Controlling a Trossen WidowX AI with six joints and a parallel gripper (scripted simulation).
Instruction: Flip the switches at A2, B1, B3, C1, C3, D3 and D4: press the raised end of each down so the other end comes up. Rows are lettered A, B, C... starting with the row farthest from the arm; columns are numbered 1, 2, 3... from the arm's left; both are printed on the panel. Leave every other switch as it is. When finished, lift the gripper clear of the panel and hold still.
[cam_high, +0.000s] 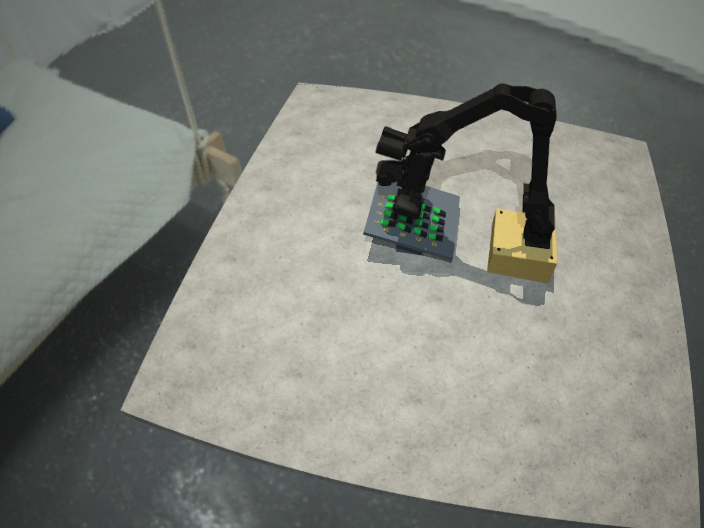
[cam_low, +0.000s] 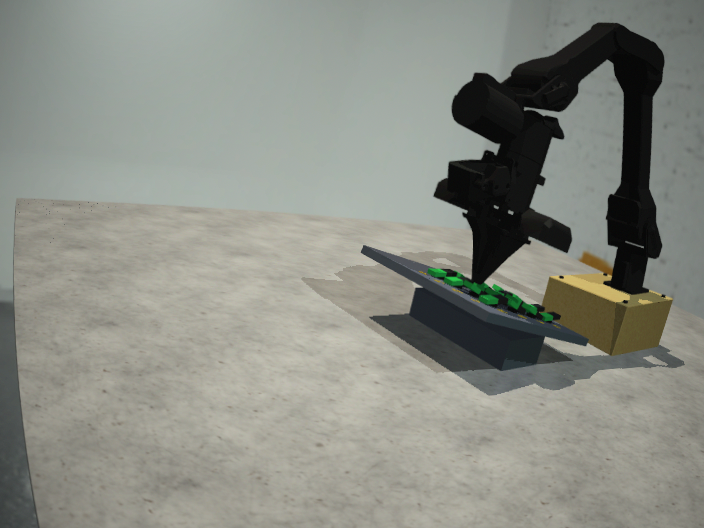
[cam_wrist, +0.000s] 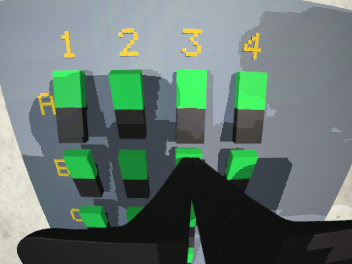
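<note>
A slanted grey switch panel (cam_high: 446, 204) (cam_low: 386, 259) (cam_wrist: 300, 56) carries rows of green-and-black rocker switches, with yellow column numbers and row letters. My gripper (cam_high: 407, 212) (cam_low: 481, 281) (cam_wrist: 190, 164) is shut with nothing between its fingers. Its pointed tip is down at the panel, on or just above the switch at B3 (cam_wrist: 188, 154), which it mostly hides. In the wrist view, switches A1 (cam_wrist: 70, 106), A2 (cam_wrist: 128, 103), A3 (cam_wrist: 191, 104), A4 (cam_wrist: 250, 106), B1 (cam_wrist: 83, 171), B2 (cam_wrist: 135, 171) and B4 (cam_wrist: 239, 166) show plainly. Rows C and D are largely hidden behind the fingers.
The panel sits on a dark block (cam_low: 471, 332) on the mottled grey table mat (cam_high: 341, 341) (cam_low: 199, 369). The arm stands on a yellow base box (cam_high: 511, 250) (cam_low: 602, 318) beside the panel. A white quilted bed (cam_high: 68, 198) lies off the mat's left side.
</note>
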